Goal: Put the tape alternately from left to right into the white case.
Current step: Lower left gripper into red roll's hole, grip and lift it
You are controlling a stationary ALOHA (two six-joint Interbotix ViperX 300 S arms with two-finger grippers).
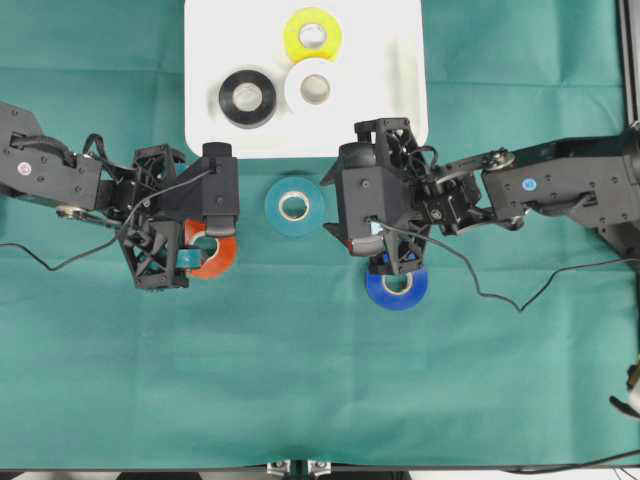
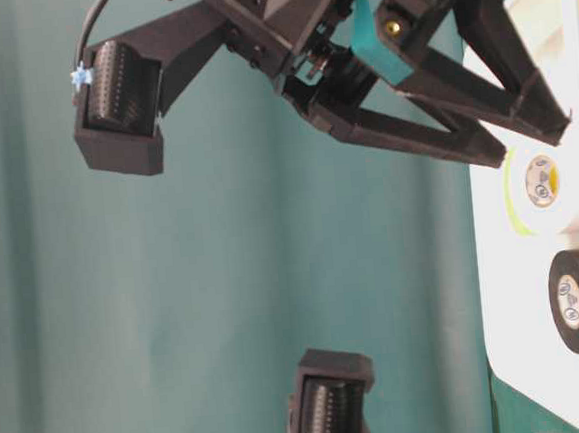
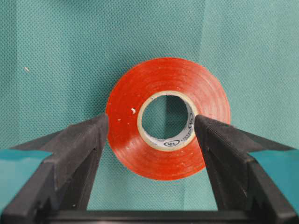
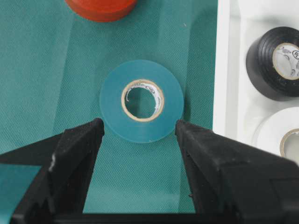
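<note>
The white case (image 1: 400, 60) sits at the back centre and holds a yellow tape roll (image 1: 313, 35), a black roll (image 1: 247, 97) and a white roll (image 1: 314, 88). On the green cloth lie a red roll (image 3: 163, 154), a teal roll (image 1: 294, 206) and a blue roll (image 1: 398, 289). My left gripper (image 3: 149, 123) hangs open over the red roll (image 1: 218, 255), one finger at each side of it. My right gripper (image 4: 138, 127) is open just short of the teal roll (image 4: 141, 100), and its arm partly covers the blue roll.
Green cloth (image 1: 300, 380) covers the table. The case's rim (image 4: 222, 70) runs close behind the teal roll. A cable (image 1: 480, 290) trails from the right arm across the cloth. The yellow roll (image 2: 538, 182) and black roll (image 2: 572, 300) also appear at table level.
</note>
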